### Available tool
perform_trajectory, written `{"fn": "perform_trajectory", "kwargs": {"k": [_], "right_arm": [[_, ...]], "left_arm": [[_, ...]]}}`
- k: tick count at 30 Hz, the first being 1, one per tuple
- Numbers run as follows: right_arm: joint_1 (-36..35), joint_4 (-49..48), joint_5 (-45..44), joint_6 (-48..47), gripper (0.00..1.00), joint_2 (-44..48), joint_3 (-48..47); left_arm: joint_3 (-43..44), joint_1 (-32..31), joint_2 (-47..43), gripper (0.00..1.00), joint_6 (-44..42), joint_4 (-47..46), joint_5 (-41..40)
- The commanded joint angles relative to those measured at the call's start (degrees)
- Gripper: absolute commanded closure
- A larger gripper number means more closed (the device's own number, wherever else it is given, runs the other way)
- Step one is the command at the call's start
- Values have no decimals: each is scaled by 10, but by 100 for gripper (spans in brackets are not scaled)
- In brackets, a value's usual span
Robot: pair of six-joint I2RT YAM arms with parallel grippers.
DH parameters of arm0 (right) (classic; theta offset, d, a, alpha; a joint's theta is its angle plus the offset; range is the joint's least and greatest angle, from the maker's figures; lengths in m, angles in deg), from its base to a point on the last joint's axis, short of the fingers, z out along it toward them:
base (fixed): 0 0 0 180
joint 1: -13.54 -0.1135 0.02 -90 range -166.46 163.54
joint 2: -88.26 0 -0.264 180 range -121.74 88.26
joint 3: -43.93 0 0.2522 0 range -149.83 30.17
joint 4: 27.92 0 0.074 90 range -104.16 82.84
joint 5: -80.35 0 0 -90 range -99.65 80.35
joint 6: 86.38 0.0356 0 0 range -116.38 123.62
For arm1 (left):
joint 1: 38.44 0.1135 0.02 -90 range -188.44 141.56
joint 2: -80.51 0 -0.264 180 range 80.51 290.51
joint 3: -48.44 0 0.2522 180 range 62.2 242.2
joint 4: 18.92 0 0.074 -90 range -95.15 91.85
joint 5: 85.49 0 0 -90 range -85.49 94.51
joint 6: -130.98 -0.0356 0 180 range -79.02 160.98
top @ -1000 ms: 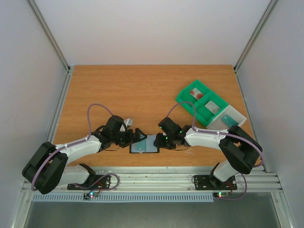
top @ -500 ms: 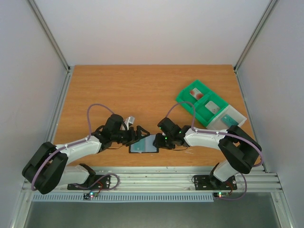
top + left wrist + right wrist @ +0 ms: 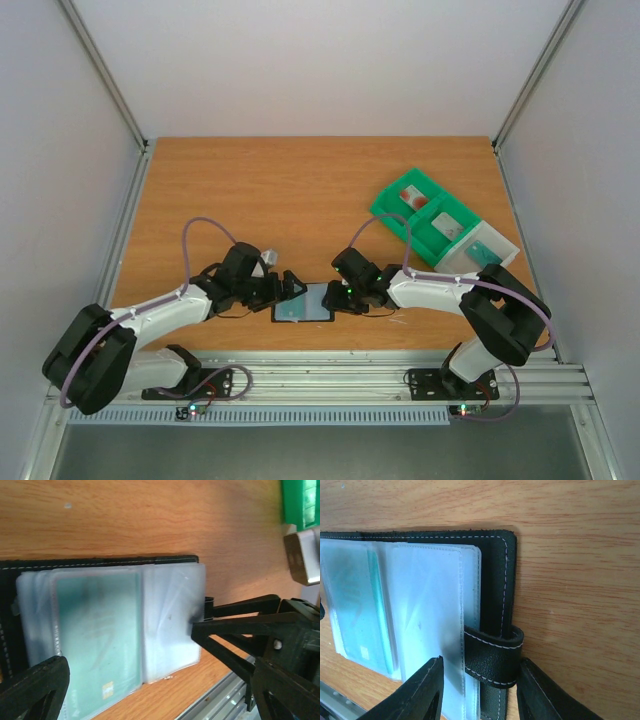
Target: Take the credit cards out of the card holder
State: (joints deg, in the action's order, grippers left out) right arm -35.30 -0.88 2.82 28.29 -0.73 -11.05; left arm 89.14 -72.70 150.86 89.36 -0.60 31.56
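Note:
The card holder (image 3: 305,303) lies open near the table's front edge, black outside with clear sleeves. A teal-green card (image 3: 97,630) sits inside a sleeve; it also shows in the right wrist view (image 3: 355,610). My left gripper (image 3: 292,288) is open at the holder's left end, its jaws spread wide over the sleeves (image 3: 160,680). My right gripper (image 3: 334,298) is open at the holder's right end, and its fingers straddle the black strap (image 3: 495,655) and the sleeve edge (image 3: 482,692). A pale card with a red mark (image 3: 408,196) lies in the green tray.
A green compartmented tray (image 3: 385,207) stands at the back right, with a clear bin (image 3: 508,243) at its near end holding a teal item. The aluminium front rail (image 3: 330,372) runs in front of the holder. Both arms meet low over the holder.
My left gripper reached a little over the holder's left edge, then drew back slightly. The holder and the right gripper have stayed in place.

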Motion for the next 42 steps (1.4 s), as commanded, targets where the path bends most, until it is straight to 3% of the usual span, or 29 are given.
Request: {"fn": "perform_trajectory", "kwargs": {"k": [1,18,31,42], "right_arm": [[-6,5,-9,4,58,-5,-2],[-7,3,-10,6,59,-16,-3],[-6,-11,-12,9,60,-22,5],[-6,32,-50,-5,60,21,1]], "left_arm": [[13,-1,-1,1,-27,22,-19],[9,-1,53,1,-23,-59,30],[13,-7,27,1,15,-101,80],[20,-29,15,1,34,-125,85]]}}
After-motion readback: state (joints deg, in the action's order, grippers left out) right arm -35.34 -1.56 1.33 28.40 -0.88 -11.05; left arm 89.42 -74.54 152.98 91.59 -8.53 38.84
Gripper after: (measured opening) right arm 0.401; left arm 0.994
